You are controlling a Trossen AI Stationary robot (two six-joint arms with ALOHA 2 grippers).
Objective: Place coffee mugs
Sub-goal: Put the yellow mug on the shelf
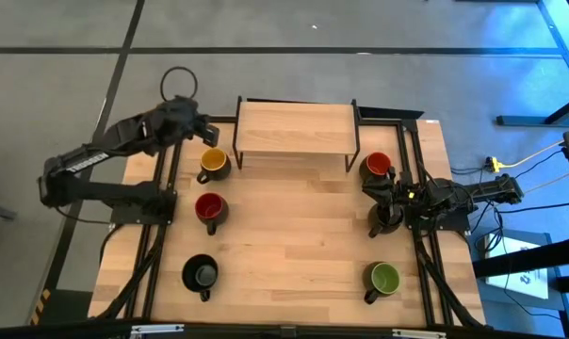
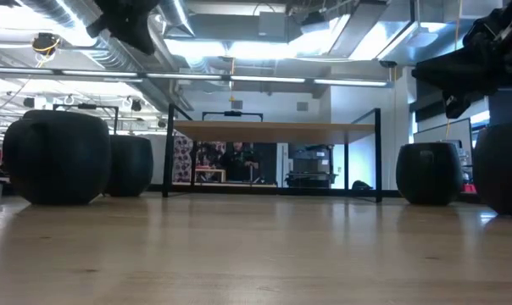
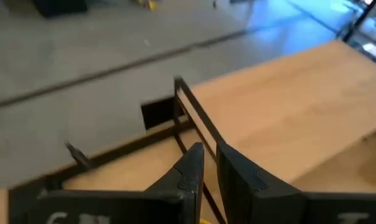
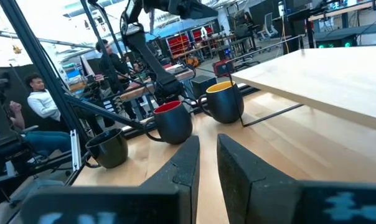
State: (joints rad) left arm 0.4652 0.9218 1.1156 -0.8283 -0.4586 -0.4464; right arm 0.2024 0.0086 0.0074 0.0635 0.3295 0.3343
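overhead, six mugs were seen on the wooden bench (image 1: 294, 245), three down each side. on the left side a yellow-lined mug (image 1: 214, 164) was placed nearest the wooden shelf (image 1: 295, 131), a red-lined mug (image 1: 209, 209) behind it in the row, and a black-lined mug (image 1: 201, 274) toward the front edge. on the right side an orange-red-lined mug (image 1: 377, 167) was set just beside the shelf's right leg, a green-lined mug (image 1: 382, 278) near the front, and between them a sixth mug (image 1: 382, 221) was largely covered by the right arm (its lining could not be made out).

the left gripper (image 1: 205, 130) was held above the bench's far left corner, just beside the shelf's left end and apart from the yellow-lined mug; its fingers (image 3: 191, 171) were seen nearly closed, a thin gap between them and nothing gripped. the right gripper (image 1: 379, 193) was held over the right side, between the orange-red-lined mug and the covered one; in its wrist view the fingers (image 4: 187, 163) were likewise almost together and empty, pointed across the bench toward the left-side mugs.
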